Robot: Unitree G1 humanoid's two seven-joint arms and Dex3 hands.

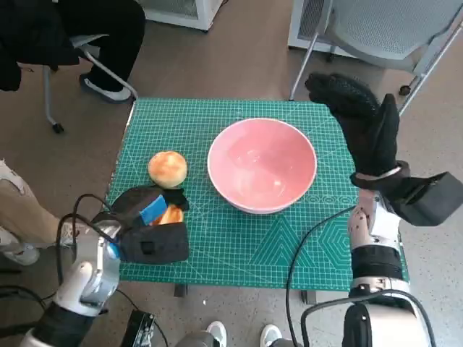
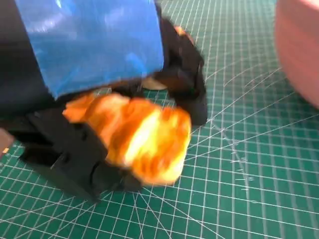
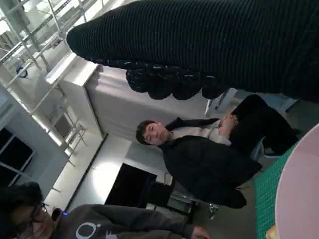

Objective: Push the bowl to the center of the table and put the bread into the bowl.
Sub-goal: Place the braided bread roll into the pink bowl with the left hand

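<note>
We see the wide pink bowl [image 1: 262, 165] sitting near the middle of the green cutting mat [image 1: 217, 253]. Our blue-taped left hand [image 1: 148, 228] grips a golden bread piece [image 2: 142, 137] low over the mat (a round bun [image 1: 168, 168] lies just beside it). Our gloved right hand [image 1: 362, 119] hovers empty, fingers spread, beside the bowl.
</note>
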